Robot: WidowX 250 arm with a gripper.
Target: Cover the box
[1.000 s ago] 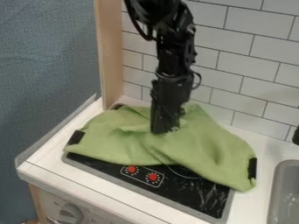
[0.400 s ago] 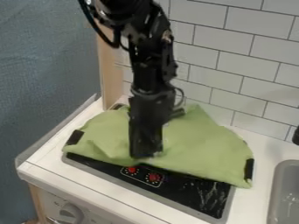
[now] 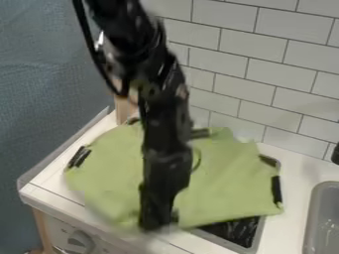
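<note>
The light is soft and moderately bright, strongest on the white surface (image 3: 301, 188) toward four o'clock and on the pale tiles (image 3: 281, 64) toward two. The blue wall (image 3: 49, 89) at ten o'clock is dimmer. Faint shading marks the creases of the green cloth (image 3: 228, 173). Whitish glare streaks the glossy black stovetop (image 3: 232, 230) at five o'clock, pale highlights touch the grey sink (image 3: 324, 211) at four, and a small glint catches the dark arm (image 3: 162, 114) at eleven. Motion blur softens the claw (image 3: 157, 227) at six o'clock and smears the cloth's edge at seven.
</note>
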